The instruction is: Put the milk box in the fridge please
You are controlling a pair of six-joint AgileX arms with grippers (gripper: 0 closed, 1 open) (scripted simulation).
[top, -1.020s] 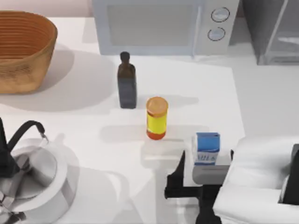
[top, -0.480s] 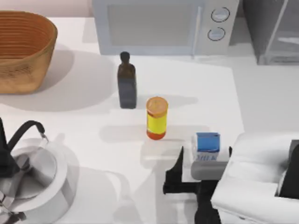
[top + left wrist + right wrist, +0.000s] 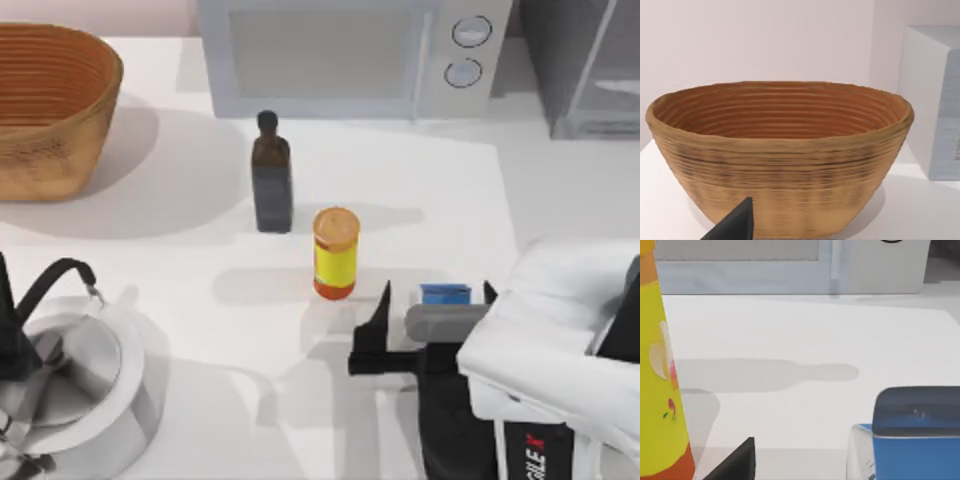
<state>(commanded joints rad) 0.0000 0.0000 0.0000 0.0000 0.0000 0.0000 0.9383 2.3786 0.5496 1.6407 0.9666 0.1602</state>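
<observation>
The milk box (image 3: 445,293), a small blue-topped carton, stands at the table's right front, its lower half hidden under my right wrist. My right gripper (image 3: 437,291) is open, one dark finger on each side of the carton with gaps between. In the right wrist view the milk box (image 3: 917,435) is close, with one dark fingertip (image 3: 735,462) well off to its side. The fridge (image 3: 590,60), a grey cabinet, stands at the back right. My left gripper (image 3: 45,300) is parked at the front left, open, facing the basket (image 3: 780,160).
A yellow jar (image 3: 335,253) with an orange lid stands just left of the right gripper. A dark bottle (image 3: 271,180) is behind it. The light grey microwave (image 3: 340,55) sits at the back, and a woven basket (image 3: 50,100) at the back left.
My right gripper has moved toward the back of the table, so its fingers now straddle the milk box and its wrist covers the carton's lower half. The left arm has not moved.
</observation>
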